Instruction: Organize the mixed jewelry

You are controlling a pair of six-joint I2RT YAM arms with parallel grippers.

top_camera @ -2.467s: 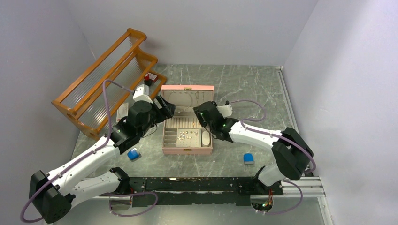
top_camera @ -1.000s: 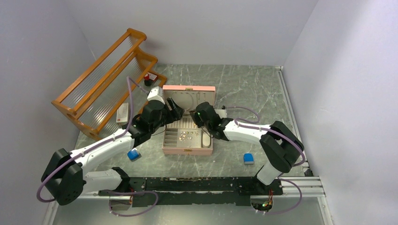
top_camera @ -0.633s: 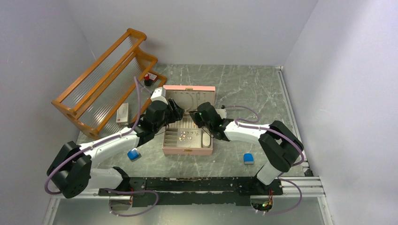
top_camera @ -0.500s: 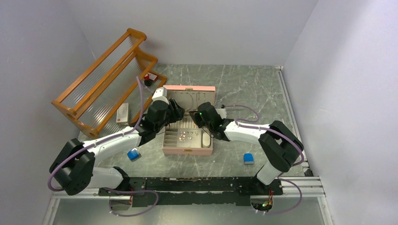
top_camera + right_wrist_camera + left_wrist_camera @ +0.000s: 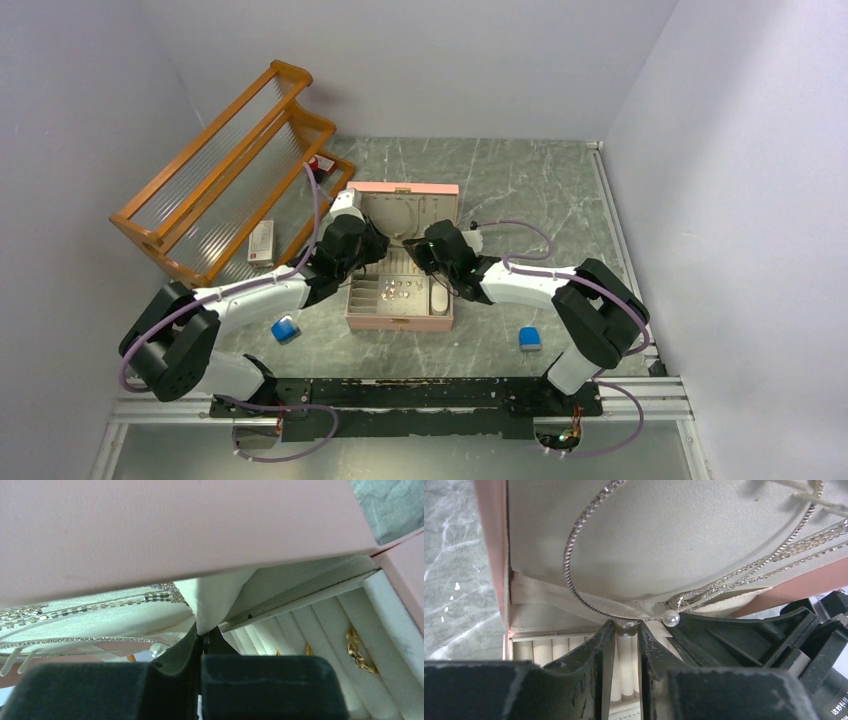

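Between the tips of the left gripper (image 5: 626,632) sits a pearl (image 5: 626,628); pinched or not, can't tell. Alongside, the right gripper (image 5: 202,636) clamps the cream flap (image 5: 216,597), probably holding the lid's pocket open.

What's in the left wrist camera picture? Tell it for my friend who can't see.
A small pearl, just below a thin sparkly chain, sits between the two black fingertips of the left pincer. The chain loops over the cream lining inside the open lid of the pink box, and a second pearl hangs just to the right.

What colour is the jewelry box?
The box is pink, cream inside; the top external view shows it best.
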